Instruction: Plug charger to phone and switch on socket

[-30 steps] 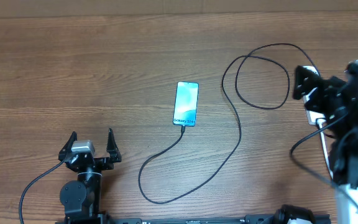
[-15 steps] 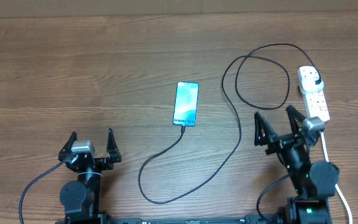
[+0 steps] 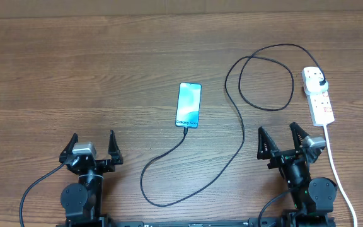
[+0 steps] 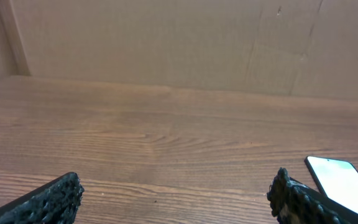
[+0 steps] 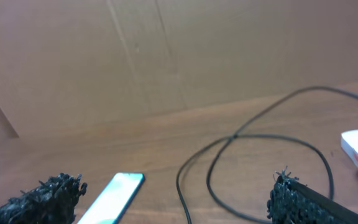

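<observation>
Overhead view shows the phone (image 3: 189, 104) lying screen-up near the middle of the worktop (image 3: 74, 57), its lettered end toward the robot. The charger (image 3: 241, 135) tip meets that end and looks seated, though the joint is too small to be sure. From there the black cable swings in a loose curve toward the robot, climbs the right side and passes through a loop to its plug (image 3: 321, 81), which sits in the far outlet of the socket (image 3: 318, 96). That slack likely explains why the phone lies flat and straight: nothing tugs at it. The socket rests near the right edge, its white cord (image 3: 336, 173) trailing beside the right arm. Whether its switch is on cannot be read from these views. The left jaws and right jaws are both spread wide and hold nothing. Each sits at the near edge, well apart from phone, cable and socket, which I judge to be a resting posture.
</observation>
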